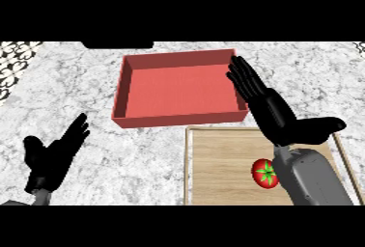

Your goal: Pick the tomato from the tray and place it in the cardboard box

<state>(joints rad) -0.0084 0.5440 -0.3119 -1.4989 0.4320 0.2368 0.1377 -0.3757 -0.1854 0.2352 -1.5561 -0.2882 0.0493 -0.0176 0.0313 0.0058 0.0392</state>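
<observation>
A red tomato (264,173) with a green stem lies on the wooden tray (217,164) at the lower right, partly hidden by my right forearm. My right hand (269,107) hovers above the tray's far edge, open, its straight fingers reaching over the right wall of the red box (178,87). The tomato sits behind that hand, near the wrist, and nothing is held. The red open-topped box stands just beyond the tray and looks empty. My left hand (53,154) rests open at the lower left, fingers up.
The counter is grey-white marble (85,96). A patterned black-and-white strip (14,62) runs along the far left edge. A dark object (118,44) sits at the far edge behind the box.
</observation>
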